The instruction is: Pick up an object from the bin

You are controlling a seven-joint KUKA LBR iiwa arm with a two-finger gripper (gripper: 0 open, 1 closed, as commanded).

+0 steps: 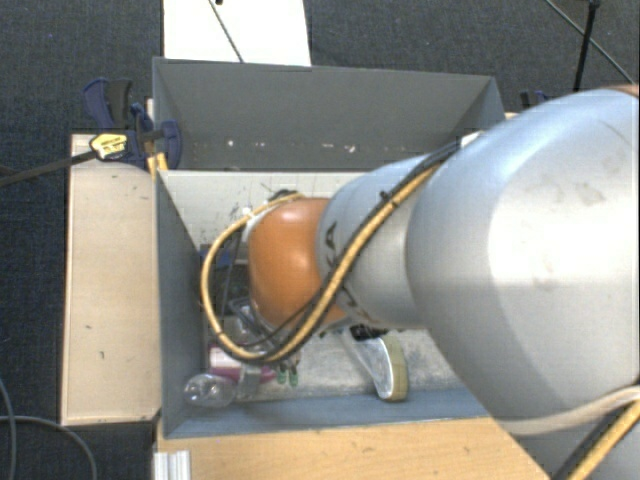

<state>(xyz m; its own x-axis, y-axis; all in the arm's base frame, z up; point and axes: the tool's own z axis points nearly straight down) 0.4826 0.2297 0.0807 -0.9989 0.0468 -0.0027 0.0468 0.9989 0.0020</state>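
A clear plastic thing lies in the bin's front left corner. Just behind it is a pink and white thing, partly under the arm's cable loop. Small green tips poke out beside them. To the right, along the front wall, lies a silvery thing with an olive-tan roll at its end.
The arm with its orange wrist cover and yellow cable reaches in from the right and hangs over the left middle of the bin, hiding most of the floor. The bin's back wall and left wall stand close around it.
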